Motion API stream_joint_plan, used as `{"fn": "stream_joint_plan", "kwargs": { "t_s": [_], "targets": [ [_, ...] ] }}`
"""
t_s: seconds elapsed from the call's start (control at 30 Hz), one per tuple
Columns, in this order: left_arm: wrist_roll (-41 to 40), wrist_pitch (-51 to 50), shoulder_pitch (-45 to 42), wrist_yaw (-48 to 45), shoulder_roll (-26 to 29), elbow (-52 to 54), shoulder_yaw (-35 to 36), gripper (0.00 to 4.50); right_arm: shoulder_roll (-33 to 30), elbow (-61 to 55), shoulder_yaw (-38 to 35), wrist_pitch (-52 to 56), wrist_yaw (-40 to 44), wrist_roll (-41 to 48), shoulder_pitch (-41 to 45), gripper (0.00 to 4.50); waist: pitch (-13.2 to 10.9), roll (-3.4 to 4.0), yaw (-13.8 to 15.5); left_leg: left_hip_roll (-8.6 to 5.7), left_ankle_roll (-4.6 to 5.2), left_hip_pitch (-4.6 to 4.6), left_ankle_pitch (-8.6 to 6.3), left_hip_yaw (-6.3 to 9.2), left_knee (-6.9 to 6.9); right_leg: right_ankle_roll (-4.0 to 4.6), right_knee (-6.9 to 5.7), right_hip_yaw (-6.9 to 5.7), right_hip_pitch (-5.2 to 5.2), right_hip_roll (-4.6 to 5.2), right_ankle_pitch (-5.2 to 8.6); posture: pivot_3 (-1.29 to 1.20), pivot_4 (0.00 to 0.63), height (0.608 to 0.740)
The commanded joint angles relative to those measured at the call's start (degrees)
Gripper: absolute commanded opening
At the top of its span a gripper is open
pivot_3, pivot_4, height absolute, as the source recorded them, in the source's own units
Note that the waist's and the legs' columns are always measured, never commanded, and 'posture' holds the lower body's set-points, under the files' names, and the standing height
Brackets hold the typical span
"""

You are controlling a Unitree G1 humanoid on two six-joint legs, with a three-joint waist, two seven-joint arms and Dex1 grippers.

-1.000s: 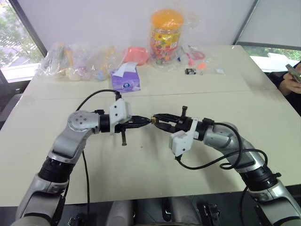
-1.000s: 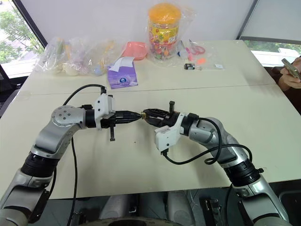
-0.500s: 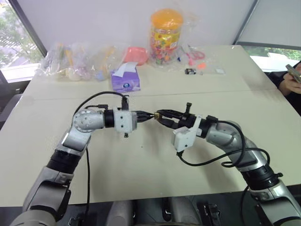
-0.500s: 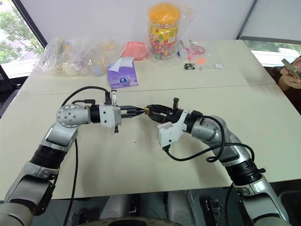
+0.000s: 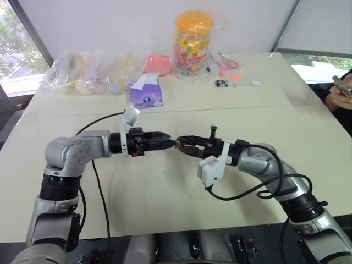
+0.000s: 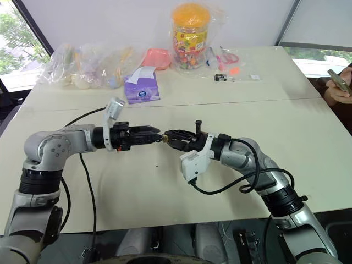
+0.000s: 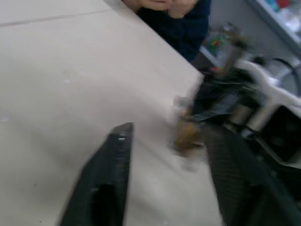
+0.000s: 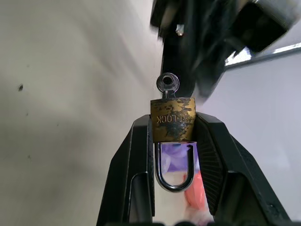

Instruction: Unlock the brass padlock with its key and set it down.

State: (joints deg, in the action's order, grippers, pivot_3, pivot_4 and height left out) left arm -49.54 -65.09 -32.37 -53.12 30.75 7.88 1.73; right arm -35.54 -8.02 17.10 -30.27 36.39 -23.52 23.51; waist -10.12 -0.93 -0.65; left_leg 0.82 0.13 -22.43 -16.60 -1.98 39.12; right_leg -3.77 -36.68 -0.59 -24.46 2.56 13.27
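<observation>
Brass padlock (image 8: 172, 119) sits pinched between my right jaws (image 8: 173, 136), held above the pale surface (image 5: 165, 203), its silver shackle pointing back toward my wrist and seemingly still seated. Its key (image 8: 167, 84) stands in the keyhole, bow facing my left jaws (image 7: 162, 141), which are spread apart with nothing clamped. My worry: the key is unsupported, so a nudge from my left fingers (image 7: 110, 179) could knock it out, or twist the lock askew in the pinch.
</observation>
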Motion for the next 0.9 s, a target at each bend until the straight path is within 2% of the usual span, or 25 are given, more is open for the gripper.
{"fn": "stream_joint_plan", "kwargs": {
  "t_s": [0.03,0.47,0.57,0.77,0.8,0.9],
  "targets": [
    [-0.1,1.4,-0.1,-0.4,0.5,3.3,-0.8,3.74,-0.2,-1.1,-1.0,-0.2,-0.3,0.5,1.1,0.69,0.0,0.00,0.0,-0.01,-0.01,0.00,0.01,0.00,0.00,0.05,-0.01,0.00,0.00,0.01,0.02,0.00,0.150,0.737],
    [5.1,8.5,-0.4,1.5,-1.7,1.9,-3.7,3.74,-0.1,-1.7,-0.8,0.8,0.1,0.7,1.0,0.69,0.0,0.00,0.0,-0.04,-0.03,0.02,0.02,-0.01,0.00,0.18,-0.01,0.03,0.00,0.03,0.09,0.00,0.150,0.737],
    [6.1,9.3,-0.3,1.3,-2.1,1.9,-4.6,3.03,-0.1,-1.9,-0.8,0.9,0.1,0.7,0.9,0.69,0.0,0.00,0.0,-0.04,-0.03,0.02,0.02,-0.01,0.00,0.18,-0.01,0.04,0.00,0.02,0.09,0.00,0.150,0.737],
    [7.7,10.8,-0.3,0.1,-1.9,1.4,-6.3,0.55,0.0,-2.2,-0.9,1.0,-0.1,0.5,0.9,0.69,0.0,0.00,0.0,-0.05,-0.03,0.02,0.02,-0.01,0.00,0.18,-0.01,0.04,0.00,0.03,0.09,0.00,0.150,0.737],
    [8.0,11.1,-0.3,-0.2,-1.8,1.2,-6.5,0.03,0.0,-2.2,-0.9,1.1,-0.1,0.5,0.8,0.69,0.0,0.00,0.0,-0.05,-0.03,0.02,0.02,-0.01,0.00,0.18,-0.01,0.04,0.00,0.01,0.09,0.00,0.150,0.737],
    [8.4,11.3,-0.2,-1.2,-1.3,0.8,-7.1,0.03,0.0,-2.4,-1.1,1.3,0.0,0.6,0.9,0.69,0.0,0.00,0.0,-0.05,-0.03,0.02,0.02,-0.01,0.00,0.18,-0.01,0.04,0.00,0.02,0.09,0.00,0.150,0.737]
  ]
}}
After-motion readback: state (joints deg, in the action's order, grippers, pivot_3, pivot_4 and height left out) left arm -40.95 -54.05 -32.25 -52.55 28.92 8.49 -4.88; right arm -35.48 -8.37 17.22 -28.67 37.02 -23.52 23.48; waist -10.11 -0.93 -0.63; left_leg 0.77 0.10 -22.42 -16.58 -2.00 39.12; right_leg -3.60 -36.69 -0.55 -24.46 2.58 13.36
